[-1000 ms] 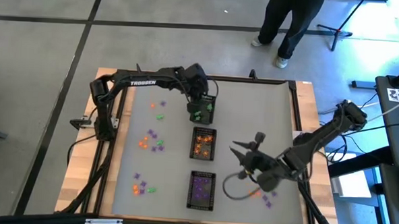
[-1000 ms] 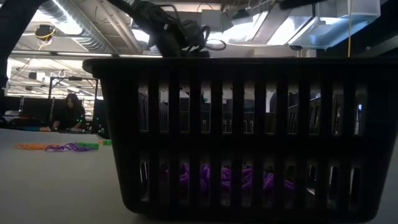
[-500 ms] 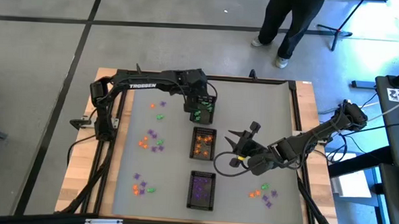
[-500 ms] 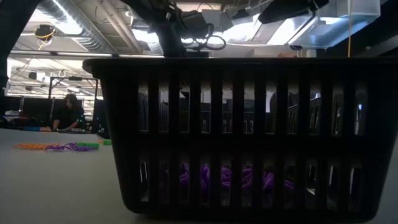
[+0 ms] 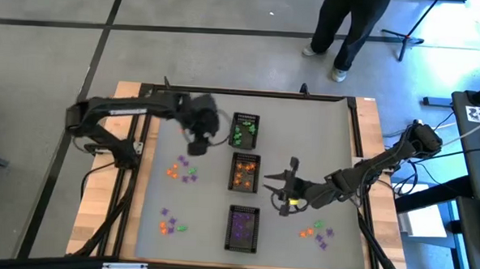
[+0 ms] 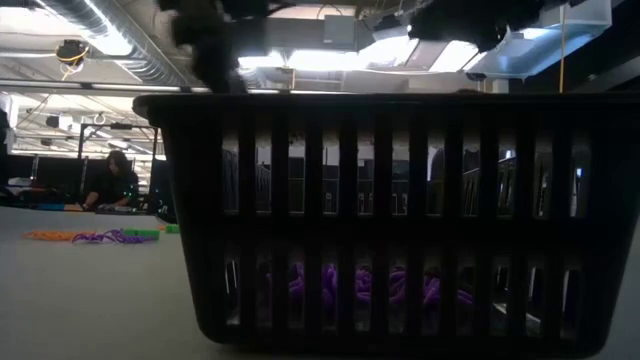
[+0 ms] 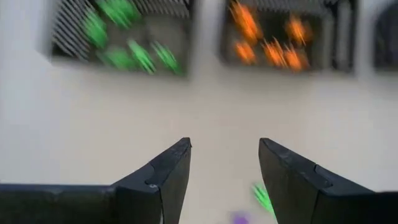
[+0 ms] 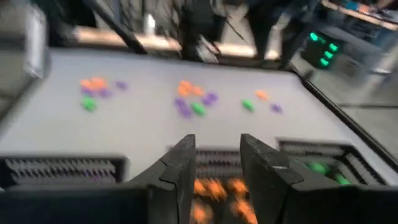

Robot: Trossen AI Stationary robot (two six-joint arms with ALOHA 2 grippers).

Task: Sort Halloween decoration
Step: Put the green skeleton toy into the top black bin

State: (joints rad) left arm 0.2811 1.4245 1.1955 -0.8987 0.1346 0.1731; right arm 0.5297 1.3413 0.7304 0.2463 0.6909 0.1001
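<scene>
While the left hand (image 5: 197,145) hangs empty, fingers apart, beside three black mesh trays (image 5: 245,177), tiny plastic trinkets (image 5: 182,169) dot the smooth grey desk (image 5: 305,129); right hand (image 5: 285,191) parted too.

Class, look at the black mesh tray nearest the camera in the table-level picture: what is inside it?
Purple trinkets show through the slats of the tray; its dark bars hide their shapes and number.

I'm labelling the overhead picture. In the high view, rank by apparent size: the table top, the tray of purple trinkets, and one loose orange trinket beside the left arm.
1. Table top
2. Tray of purple trinkets
3. Loose orange trinket
</scene>
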